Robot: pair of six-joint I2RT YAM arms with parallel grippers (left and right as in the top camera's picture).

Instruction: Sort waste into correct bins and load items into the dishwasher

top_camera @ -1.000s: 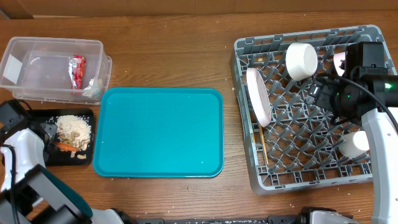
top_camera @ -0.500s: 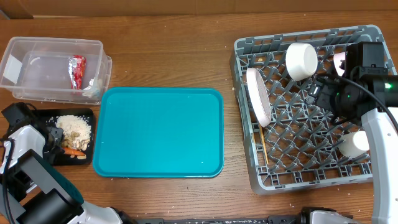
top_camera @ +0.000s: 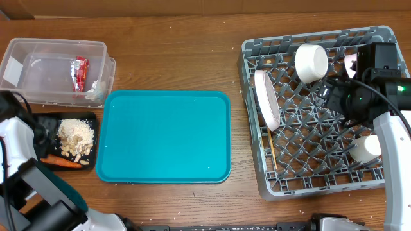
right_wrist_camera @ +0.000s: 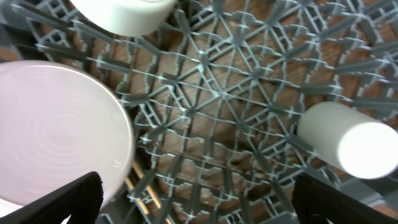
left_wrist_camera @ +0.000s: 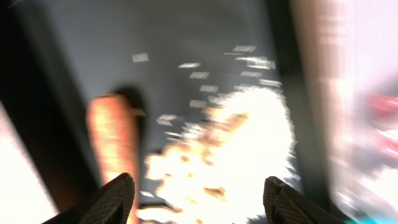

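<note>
Carrot [left_wrist_camera: 115, 140] lies free ahead of left hand [left_wrist_camera: 200, 190].

Soft, even light from above falls on the wooden tabletop [top_camera: 173, 38], leaving only faint shadows; a dull sheen lies on the teal tray [top_camera: 164, 135] and pale glare on the clear tub [top_camera: 58, 42]. The left wrist view is heavily blurred: the food scraps [left_wrist_camera: 242, 143] burn out to white, the carrot [left_wrist_camera: 112, 143] smears into an orange streak on the black tray [left_wrist_camera: 186, 37], the right edge washes out pink, and only the tips of the left pincer [left_wrist_camera: 200, 198] read crisp. The right wrist view is sharp and bright across the dish rack [right_wrist_camera: 217, 93], plate [right_wrist_camera: 56, 130] and cup [right_wrist_camera: 354, 146]
</note>
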